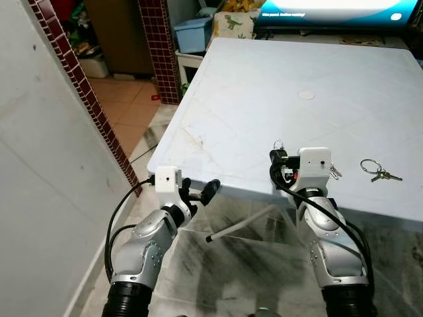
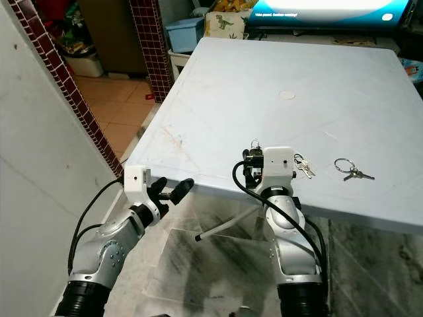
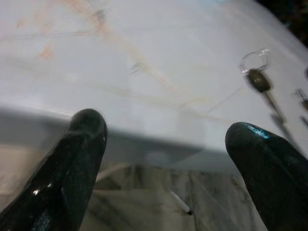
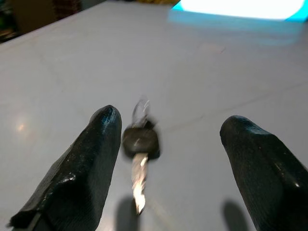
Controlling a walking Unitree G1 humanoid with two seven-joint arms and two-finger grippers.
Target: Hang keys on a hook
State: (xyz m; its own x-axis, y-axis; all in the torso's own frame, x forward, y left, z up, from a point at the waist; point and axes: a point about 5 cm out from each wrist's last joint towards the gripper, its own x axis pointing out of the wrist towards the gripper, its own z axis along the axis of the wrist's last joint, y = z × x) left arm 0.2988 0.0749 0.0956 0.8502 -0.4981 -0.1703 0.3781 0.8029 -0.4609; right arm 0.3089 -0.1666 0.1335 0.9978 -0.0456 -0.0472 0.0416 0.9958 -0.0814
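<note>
A black-headed key (image 4: 140, 142) on a small ring lies on the white table (image 1: 277, 86) near its front edge. My right gripper (image 4: 168, 125) is open, with the key on the tabletop between its two fingers (image 4: 86, 159); in the eye views the key's ring (image 1: 278, 144) shows just ahead of that gripper. A second bunch of keys (image 2: 302, 165) lies beside the right wrist. A third set on a ring (image 1: 379, 170) lies further right. My left gripper (image 1: 206, 191) is open, just above table-top height at the table's front edge.
A white wall and a dark red tiled pillar (image 1: 86, 92) stand close on the left. A blue bin (image 1: 193, 33) and a lit screen (image 1: 337, 12) are beyond the table's far edge. A white leg of the table stands on the marble floor.
</note>
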